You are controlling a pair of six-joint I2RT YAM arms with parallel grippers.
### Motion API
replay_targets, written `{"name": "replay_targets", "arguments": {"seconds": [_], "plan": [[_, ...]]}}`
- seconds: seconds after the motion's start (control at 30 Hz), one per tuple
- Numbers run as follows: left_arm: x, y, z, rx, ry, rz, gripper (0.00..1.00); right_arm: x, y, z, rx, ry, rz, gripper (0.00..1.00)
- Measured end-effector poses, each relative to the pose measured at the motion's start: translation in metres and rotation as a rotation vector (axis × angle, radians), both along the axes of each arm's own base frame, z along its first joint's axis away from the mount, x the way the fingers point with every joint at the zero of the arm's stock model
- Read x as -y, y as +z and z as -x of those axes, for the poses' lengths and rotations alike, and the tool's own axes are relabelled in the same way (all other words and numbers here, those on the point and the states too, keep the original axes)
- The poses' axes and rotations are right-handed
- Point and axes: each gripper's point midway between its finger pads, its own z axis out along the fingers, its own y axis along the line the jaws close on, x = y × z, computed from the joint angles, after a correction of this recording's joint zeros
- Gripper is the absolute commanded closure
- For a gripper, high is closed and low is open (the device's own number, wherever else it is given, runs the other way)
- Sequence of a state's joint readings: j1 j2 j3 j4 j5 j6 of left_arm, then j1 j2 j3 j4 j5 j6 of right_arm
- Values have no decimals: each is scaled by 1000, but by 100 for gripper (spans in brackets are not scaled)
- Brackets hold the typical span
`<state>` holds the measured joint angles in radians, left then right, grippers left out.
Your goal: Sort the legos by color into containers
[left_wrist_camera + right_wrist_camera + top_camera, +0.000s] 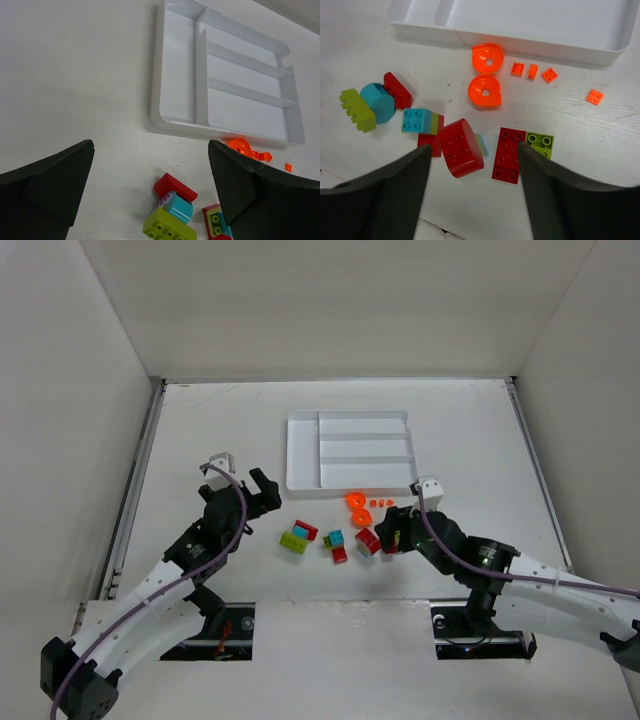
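Observation:
The white tray (290, 455) lies at mid-table with nothing in its compartments. The legos lie loose in front of it: a lime brick (293, 543), two round orange pieces (484, 91) and tiny orange ones (549, 75). My right gripper (474, 146) is open above a red round brick (461, 147), a red flat plate (509, 154) and a lime square (540, 144); it holds nothing. My left gripper (151, 145) is open and empty, left of the pile, over bare table beside a red sloped brick (175, 187), a teal brick (177, 206) and a lime brick (169, 227).
White walls enclose the table on the left, back and right. A teal square brick (415, 120) stacked with lime and red lies left of the red round brick. The tray's near rim (530, 47) is just beyond the orange pieces.

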<state>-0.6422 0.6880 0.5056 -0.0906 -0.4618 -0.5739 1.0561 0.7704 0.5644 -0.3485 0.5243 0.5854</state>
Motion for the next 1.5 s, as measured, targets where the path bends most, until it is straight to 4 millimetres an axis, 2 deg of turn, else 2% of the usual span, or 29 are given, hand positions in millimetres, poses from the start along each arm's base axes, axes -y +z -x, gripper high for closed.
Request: {"name": "replay_targets", "arguments": {"seconds": [0.03,0.1,0.17,0.2,0.27,0.3,0.33,0.4,0.43,0.47,0.53,0.57,0.6,0.63,0.7,0.87,1.0,1.17,1.5], "plan": [[1,1,-1,4,0,9,0,-1,1,2,3,12,2,49],[3,4,-3,13,-3,26,0,-4,2,7,7,39,5,71],[7,5,-6,17,-10,37,0,-7,3,10,8,57,7,85],[10,5,-7,18,-17,42,0,-8,3,10,7,61,7,86],[17,3,-10,17,-31,48,0,-11,4,11,5,69,13,84],[21,3,-10,17,-39,51,0,-12,4,10,5,71,18,78],[24,2,-10,15,-44,55,0,-13,4,10,4,73,24,69],[29,2,-9,15,-50,64,0,-14,3,9,2,79,36,43],[33,4,-8,19,-56,69,1,-15,2,9,1,80,42,34],[37,7,-7,26,-66,73,14,-15,0,10,1,84,53,29],[46,16,-7,45,-91,85,52,-16,-3,10,-4,93,65,23],[51,21,-8,53,-103,87,65,-17,-4,11,-6,97,69,21],[57,26,-9,60,-123,79,72,-18,-5,12,-9,101,73,21],[62,30,-10,63,-142,76,75,-19,-8,13,-14,106,80,21],[73,34,-12,65,-182,71,75,-22,-14,15,-26,118,100,22],[90,27,-6,33,-266,75,62,-26,-38,19,-75,144,182,23],[99,30,1,30,-329,101,56,-30,-50,21,-96,161,217,26],[104,29,11,24,-383,123,55,-36,-62,16,-119,176,238,28],[108,15,21,-16,-432,137,54,-38,-82,-2,-165,162,257,29]]}}
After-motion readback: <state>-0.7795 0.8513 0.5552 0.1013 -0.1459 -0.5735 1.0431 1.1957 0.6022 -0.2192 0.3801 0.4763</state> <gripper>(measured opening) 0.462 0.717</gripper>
